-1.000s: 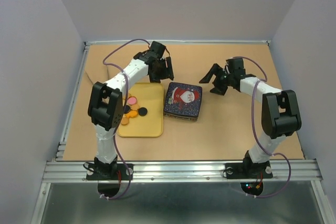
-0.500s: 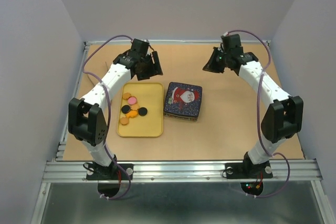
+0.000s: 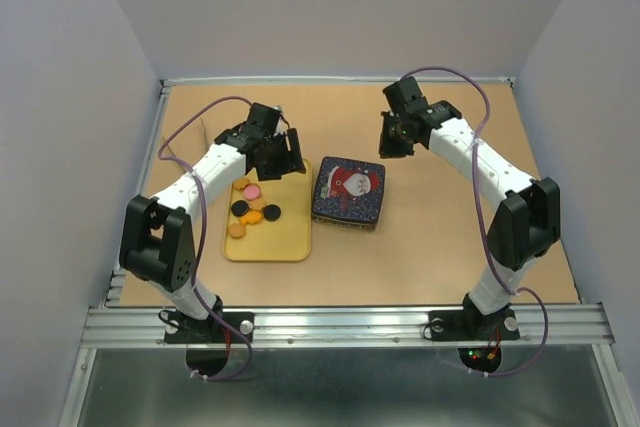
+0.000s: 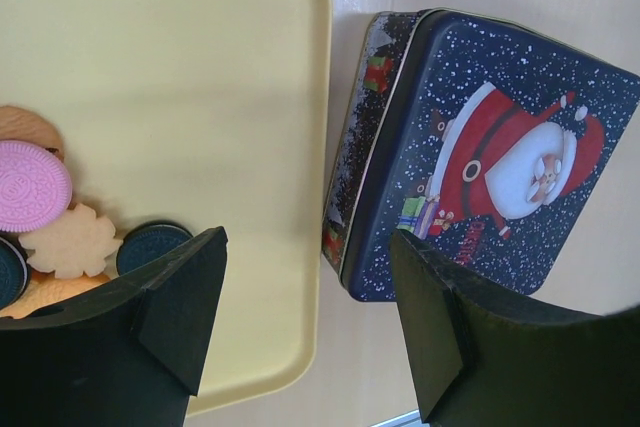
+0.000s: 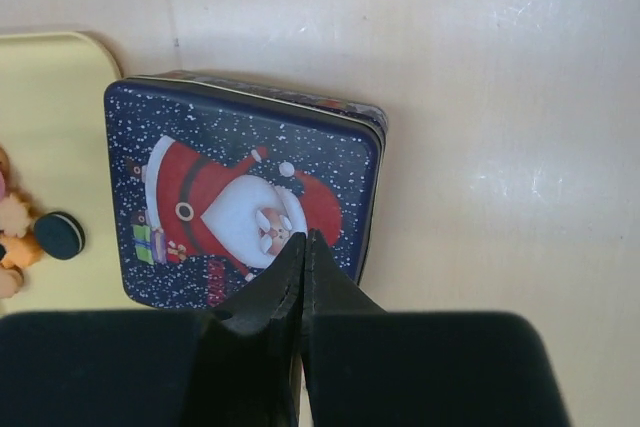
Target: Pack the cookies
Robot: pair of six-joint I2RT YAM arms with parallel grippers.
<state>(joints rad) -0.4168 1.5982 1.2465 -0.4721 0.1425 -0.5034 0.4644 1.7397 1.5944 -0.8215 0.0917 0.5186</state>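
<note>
Pale walls box in a tan bench [image 3: 430,237], and near its middle sits the cookie tin [image 3: 348,192], its Santa lid shut and seated flat all round. Just beside it, at nine o'clock, lies the yellow tray [image 3: 285,237]; the two meet at the tin's lower-left corner, with a thin wedge of bench between them further up. The cookies [image 3: 250,209] sit loose on the tray's nine o'clock side: a pink one [image 4: 32,185], a pale flower-shaped one [image 4: 70,240], dark sandwich ones [image 4: 152,244] and orange ones, bunched and partly overlapping.

Outward from there, the left pincer [image 4: 310,322] hangs above the tray's twelve o'clock end, fingers spread wide and holding nothing, its view taking in both the tray's bare half and the tin's near edge. The right pincer [image 5: 303,247] hovers above the tin from about one o'clock, fingertips pressed together with nothing between them.

With the lid on and the cookies out on the tray, the tin most likely has to be opened for packing. To do that well, the right pincer would need to part its fingers and take the lid by its rim, not the picture face, since the lid is broad and shallow. Lifting straight up should keep the base from dragging toward the tray. The left pincer could steady the base at its nine o'clock wall. For the cookies, picking from the edge of the bunch avoids cracking the overlapped ones.
</note>
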